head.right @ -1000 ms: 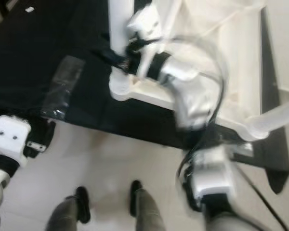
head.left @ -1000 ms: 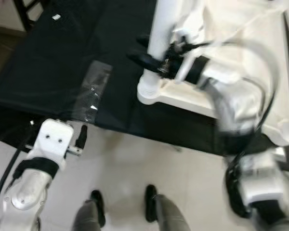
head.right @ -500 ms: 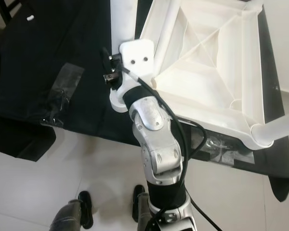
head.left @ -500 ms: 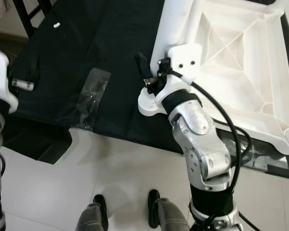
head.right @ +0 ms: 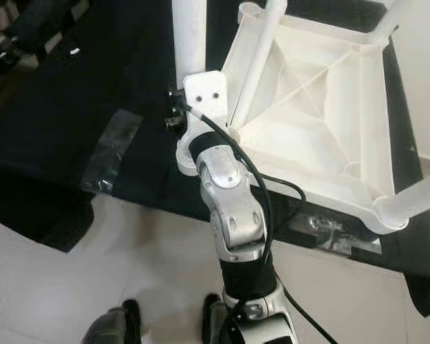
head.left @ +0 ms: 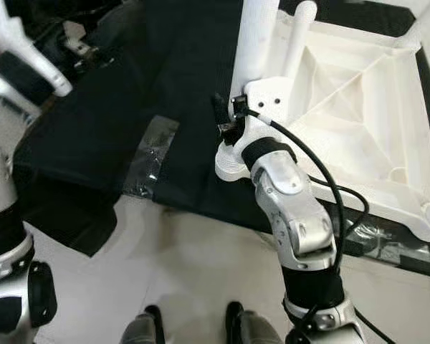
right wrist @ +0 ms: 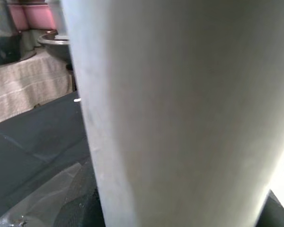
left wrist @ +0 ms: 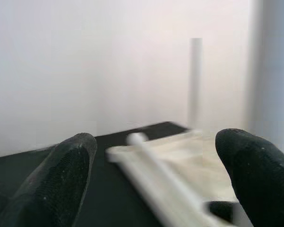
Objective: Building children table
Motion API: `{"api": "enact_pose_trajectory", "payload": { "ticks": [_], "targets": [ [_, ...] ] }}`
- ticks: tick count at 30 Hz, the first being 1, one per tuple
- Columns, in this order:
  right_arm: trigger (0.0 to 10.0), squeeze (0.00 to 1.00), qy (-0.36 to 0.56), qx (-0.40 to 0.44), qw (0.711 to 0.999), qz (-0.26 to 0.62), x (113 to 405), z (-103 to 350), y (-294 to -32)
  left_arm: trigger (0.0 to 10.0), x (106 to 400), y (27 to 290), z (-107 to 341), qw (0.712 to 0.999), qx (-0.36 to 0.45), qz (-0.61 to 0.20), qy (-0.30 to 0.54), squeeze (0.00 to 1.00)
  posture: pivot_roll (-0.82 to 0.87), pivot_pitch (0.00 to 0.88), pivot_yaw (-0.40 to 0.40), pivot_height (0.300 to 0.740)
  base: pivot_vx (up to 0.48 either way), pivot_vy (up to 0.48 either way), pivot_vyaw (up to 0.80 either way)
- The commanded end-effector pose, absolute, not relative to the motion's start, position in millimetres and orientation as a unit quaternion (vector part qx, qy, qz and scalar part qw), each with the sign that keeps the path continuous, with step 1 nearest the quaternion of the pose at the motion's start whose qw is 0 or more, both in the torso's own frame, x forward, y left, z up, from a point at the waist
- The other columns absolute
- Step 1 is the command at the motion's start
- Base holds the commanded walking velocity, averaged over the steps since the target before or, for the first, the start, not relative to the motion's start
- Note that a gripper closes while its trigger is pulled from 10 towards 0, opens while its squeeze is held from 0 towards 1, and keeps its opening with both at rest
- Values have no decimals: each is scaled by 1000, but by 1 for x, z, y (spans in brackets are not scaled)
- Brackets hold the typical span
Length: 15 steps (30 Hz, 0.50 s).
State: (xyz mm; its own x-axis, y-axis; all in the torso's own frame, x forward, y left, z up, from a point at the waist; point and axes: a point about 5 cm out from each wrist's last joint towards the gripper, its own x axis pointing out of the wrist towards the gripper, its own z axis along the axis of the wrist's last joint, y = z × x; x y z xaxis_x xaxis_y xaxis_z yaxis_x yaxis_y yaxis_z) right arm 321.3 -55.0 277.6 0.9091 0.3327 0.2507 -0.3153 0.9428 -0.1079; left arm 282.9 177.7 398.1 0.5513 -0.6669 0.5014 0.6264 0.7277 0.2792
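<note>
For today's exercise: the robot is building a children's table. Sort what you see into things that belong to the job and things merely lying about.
Belongs to the job:
- upturned white tabletop
- white table leg at the near corner
- right gripper at that leg
- left gripper, open

Lying about:
- black mat
- clear tape patch
- small white scrap

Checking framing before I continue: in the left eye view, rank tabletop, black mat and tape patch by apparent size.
1. black mat, though cropped by the frame
2. tabletop, upside down
3. tape patch, clearly smallest

Mat versus tabletop is unsure, since both run out of frame.
</note>
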Motion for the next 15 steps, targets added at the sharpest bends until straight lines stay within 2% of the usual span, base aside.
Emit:
{"api": "enact_pose_trajectory", "payload": {
  "ticks": [1, 4, 10, 15],
  "targets": [
    [10000, 0, -65, -35, 978, 193, 326, 249, -48, 10000, 284, 164, 397, 862, 36, -423, -278, 0, 2, 186, -15, 740, 0, 0, 0],
    [10000, 0, -75, -38, 975, 205, 327, 252, -44, 10000, 290, 144, 403, 836, 27, -484, -257, 0, 11, 166, -10, 740, 0, 0, 0],
    [10000, 0, -79, -36, 974, 209, 329, 253, -42, 10000, 292, 136, 405, 826, 22, -506, -248, 0, 13, 160, -4, 740, 0, 0, 0],
    [10000, 0, -104, -26, 971, 215, 334, 262, -34, 10000, 310, 109, 410, 811, -15, -545, -212, 0, 12, 147, 25, 740, 0, 0, 0]
  ]
}}
